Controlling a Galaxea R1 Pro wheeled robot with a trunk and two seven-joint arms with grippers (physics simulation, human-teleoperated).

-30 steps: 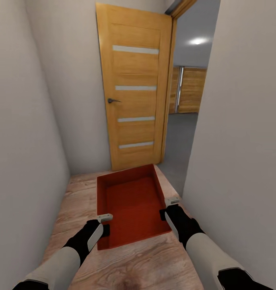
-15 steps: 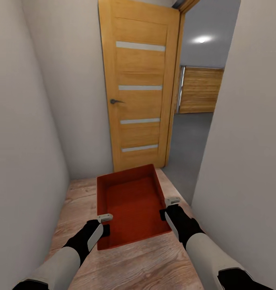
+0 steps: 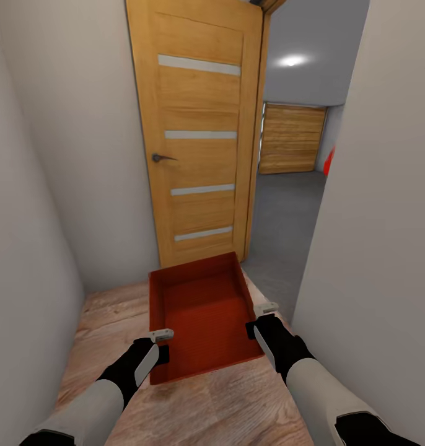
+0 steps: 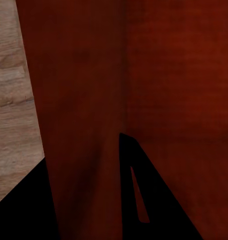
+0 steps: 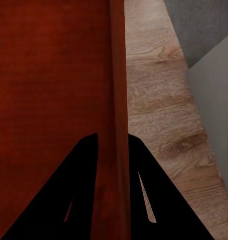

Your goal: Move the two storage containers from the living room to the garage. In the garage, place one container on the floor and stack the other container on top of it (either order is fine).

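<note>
One orange-red storage container hangs level over the light wood plank floor of a narrow hallway, held at both its own side walls. My left gripper is shut on its left wall. My right gripper is shut on its right wall, one finger inside and one outside. Through the open doorway ahead lies the garage with its grey concrete floor. The living room is out of view.
An open wooden door with a dark handle stands ahead on the left. White walls close in on both sides. Inside the garage are a wooden roll door and a sliver of red car.
The camera has moved on towards the doorway: the door looks closer and further left, and more of the garage and a red sliver show. Container and grippers keep their hold.
</note>
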